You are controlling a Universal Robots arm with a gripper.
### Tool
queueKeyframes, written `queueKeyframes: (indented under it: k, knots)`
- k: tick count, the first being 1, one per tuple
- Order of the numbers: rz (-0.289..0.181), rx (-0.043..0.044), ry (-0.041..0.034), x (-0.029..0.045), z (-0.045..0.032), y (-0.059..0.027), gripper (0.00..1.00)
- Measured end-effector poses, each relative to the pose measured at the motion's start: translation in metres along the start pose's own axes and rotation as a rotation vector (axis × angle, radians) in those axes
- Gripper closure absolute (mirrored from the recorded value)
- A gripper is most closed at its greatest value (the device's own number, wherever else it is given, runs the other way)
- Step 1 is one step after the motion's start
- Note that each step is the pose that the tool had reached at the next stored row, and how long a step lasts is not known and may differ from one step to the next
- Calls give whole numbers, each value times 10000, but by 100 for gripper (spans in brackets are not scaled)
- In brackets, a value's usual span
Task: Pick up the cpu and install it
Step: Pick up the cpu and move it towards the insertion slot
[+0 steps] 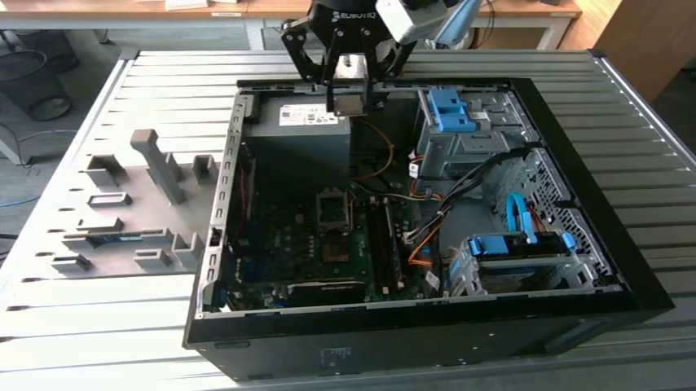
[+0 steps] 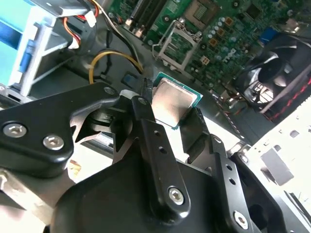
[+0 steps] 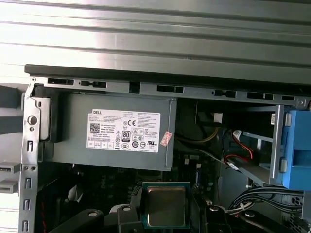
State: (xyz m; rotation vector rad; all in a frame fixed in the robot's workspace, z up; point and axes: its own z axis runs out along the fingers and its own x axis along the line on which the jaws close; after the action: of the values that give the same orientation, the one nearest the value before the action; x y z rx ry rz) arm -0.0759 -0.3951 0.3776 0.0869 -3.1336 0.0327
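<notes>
My gripper (image 1: 350, 96) hangs over the back of the open computer case (image 1: 588, 244), above the grey power-supply box (image 1: 299, 130). It is shut on the cpu (image 1: 350, 103), a small flat square chip with a silvery face and a green rim. In both wrist views the cpu (image 2: 175, 103) (image 3: 166, 204) sits clamped by its edges between the two black fingers (image 2: 146, 128), lifted free of everything. The open socket (image 1: 332, 204) with its hinged dark frame (image 2: 175, 43) lies on the motherboard, lower in the case and apart from the chip.
Blue drive cages (image 1: 451, 110) (image 1: 517, 244) and loose cables (image 1: 435, 220) fill the exterior view's right side of the case. A black fan (image 2: 277, 73) sits beside the motherboard. A grey fixture tray (image 1: 130, 204) rests on the slatted table at the exterior view's left.
</notes>
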Motion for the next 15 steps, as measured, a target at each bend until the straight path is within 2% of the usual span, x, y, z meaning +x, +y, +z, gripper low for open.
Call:
queueKeyframes:
  k: [4, 6, 10, 11, 12, 15]
  knots:
    - [0, 0, 3, -92, 0, -5, 53]
    - [0, 0, 5, -162, 1, -10, 53]
    - [1, -3, 5, -170, 1, -9, 53]
    - [13, -37, 4, -170, 1, -9, 53]
    - [23, -180, -3, -170, 1, -10, 53]
    - [33, -728, -34, -168, 1, -11, 53]
